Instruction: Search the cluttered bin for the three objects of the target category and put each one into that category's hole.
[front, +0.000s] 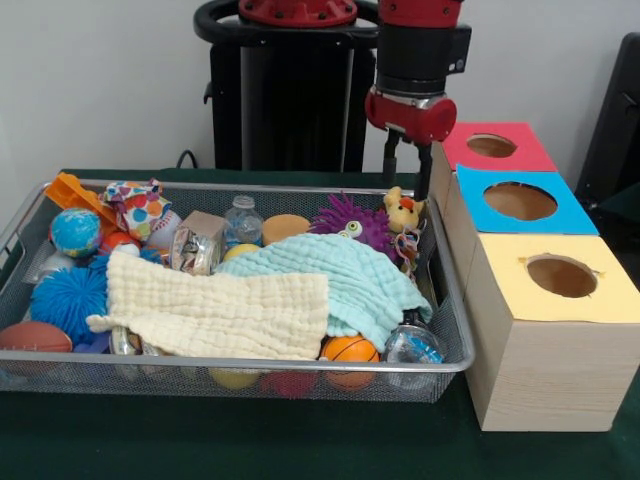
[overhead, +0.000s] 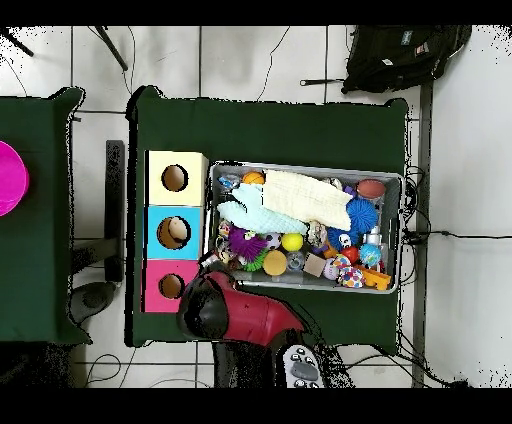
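Plush and light, the yellow chick (front: 403, 212) should squash easily under a pinch, so its round body below the orange beak looks the best place to take hold. It sits upright in the upper right corner of the wire-mesh bin (front: 240, 365), just beside a purple spiky ball (front: 352, 222). The hand (front: 407, 172) hangs right above it with its two dark fingers apart, holding nothing. The red-topped hole (front: 491, 146) lies near, at right of the arm, on the green bench (front: 250, 440)
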